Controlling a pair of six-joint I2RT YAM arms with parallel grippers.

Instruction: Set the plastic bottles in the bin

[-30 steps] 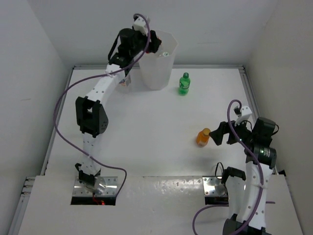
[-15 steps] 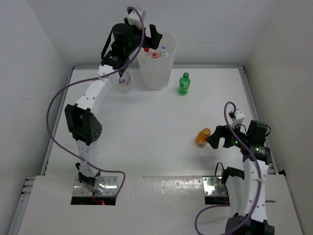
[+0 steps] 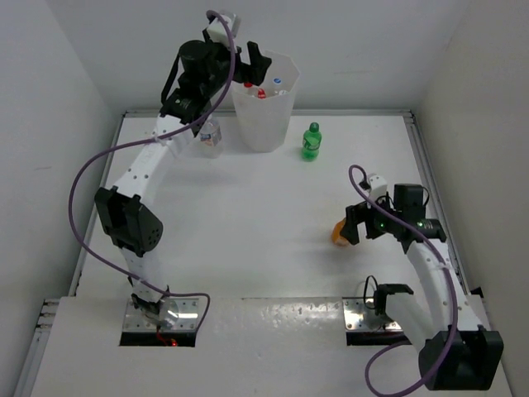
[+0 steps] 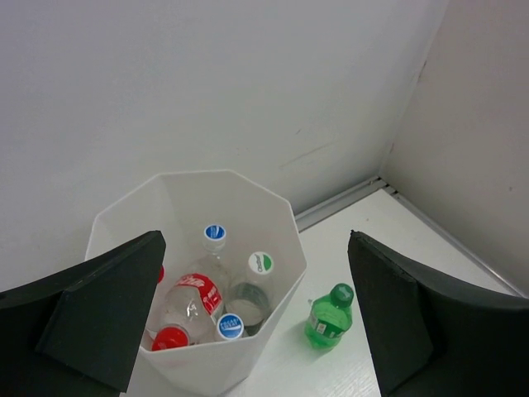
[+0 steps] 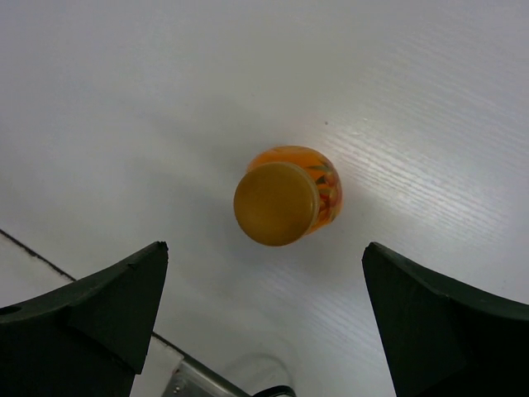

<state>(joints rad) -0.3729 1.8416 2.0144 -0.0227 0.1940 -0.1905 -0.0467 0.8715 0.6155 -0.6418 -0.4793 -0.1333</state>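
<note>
The white faceted bin (image 3: 264, 124) stands at the back of the table; it also shows in the left wrist view (image 4: 207, 364). It holds several clear bottles (image 4: 194, 294) with blue, red and white-green caps. My left gripper (image 3: 250, 64) hovers open and empty above the bin's left rim (image 4: 254, 240). A green bottle (image 3: 311, 141) stands upright just right of the bin (image 4: 329, 318). A clear bottle (image 3: 212, 137) stands left of the bin. The orange bottle (image 3: 339, 234) stands upright; my right gripper (image 3: 355, 223) is open above it (image 5: 264, 248), and the bottle (image 5: 285, 201) sits beyond the fingertips.
Walls close the table at the back and both sides. A raised rail (image 3: 347, 112) runs along the back edge. The metal base plates (image 3: 368, 314) sit at the near edge.
My left gripper has drawn up and left off the bin mouth, uncovering the bottles inside and the clear bottle beside it. My right gripper has reached left and tipped down over the orange bottle.
</note>
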